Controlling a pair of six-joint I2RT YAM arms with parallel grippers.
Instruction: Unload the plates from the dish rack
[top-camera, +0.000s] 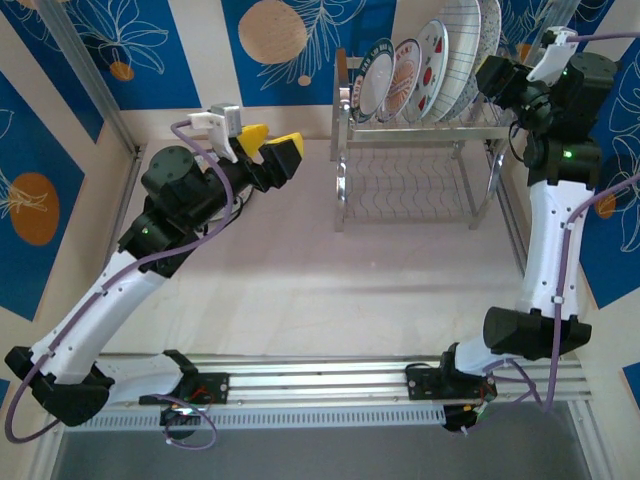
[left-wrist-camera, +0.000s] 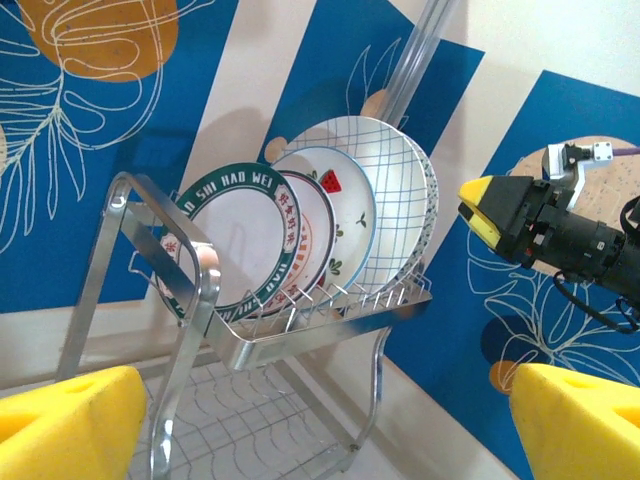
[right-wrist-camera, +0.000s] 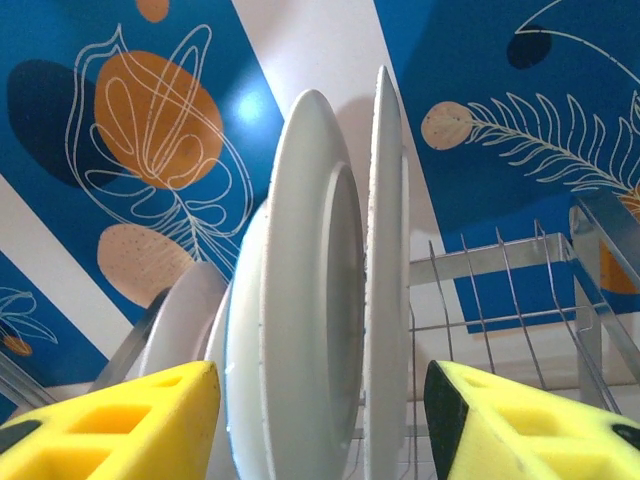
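Rack: the steel dish rack (top-camera: 410, 185) stands on its legs on the table (top-camera: 330, 300), up by the far edge and toward the far right corner.
Plates: here they are, a row of plates (left-wrist-camera: 330, 230) on edge in the slots of the upper shelf, packed close and leaning slightly.
Front of the row: seen from the left wrist, the green-rimmed plate with lettering (left-wrist-camera: 235, 245) comes first. A red-patterned one is tucked behind it, then the watermelon plate (left-wrist-camera: 340, 215), then the big white grid plate (left-wrist-camera: 395, 190).
Back of the row: a speckled rim peeks out just behind the grid plate.
Left pincer: the left pincer (top-camera: 272, 142) hangs over the table's far left part, well apart from the rack's left end. Its yellow fingers (left-wrist-camera: 70, 420) are spread wide, nothing is between them, and they point at the plates.
Right pincer: the right pincer (right-wrist-camera: 322, 375) is up at the rack's right end, at shelf height, with its jaws partly apart.
Right wrist view: plate rims stand edge-on between the two yellow fingers (right-wrist-camera: 530, 420), and there is a gap beside the right one, so no clamp yet.
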